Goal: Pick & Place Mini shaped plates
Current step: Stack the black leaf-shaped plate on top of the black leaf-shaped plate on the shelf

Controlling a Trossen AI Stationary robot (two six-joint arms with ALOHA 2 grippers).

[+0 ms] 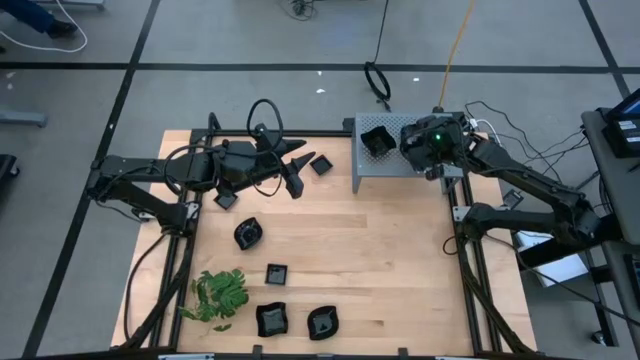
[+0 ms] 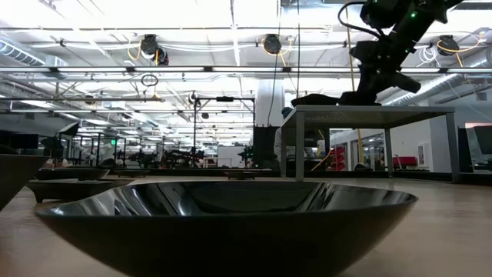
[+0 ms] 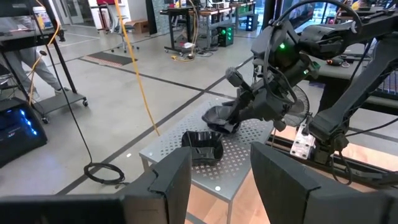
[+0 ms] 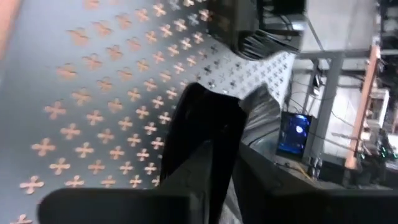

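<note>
Holding a black mini plate (image 3: 221, 118) in clenched right gripper (image 3: 231, 122) jaws over perforated grey box (image 1: 390, 165) carrying another plate (image 1: 376, 141); left gripper (image 1: 297, 172) jaws released.

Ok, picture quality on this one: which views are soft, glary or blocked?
Low view: one mini plate fills the foreground, with bright ceiling lights behind. Right wrist view: motion-blurred over the perforated box, the right gripper shut on a dark plate. Left wrist view and high view: sharp, evenly lit.
</note>
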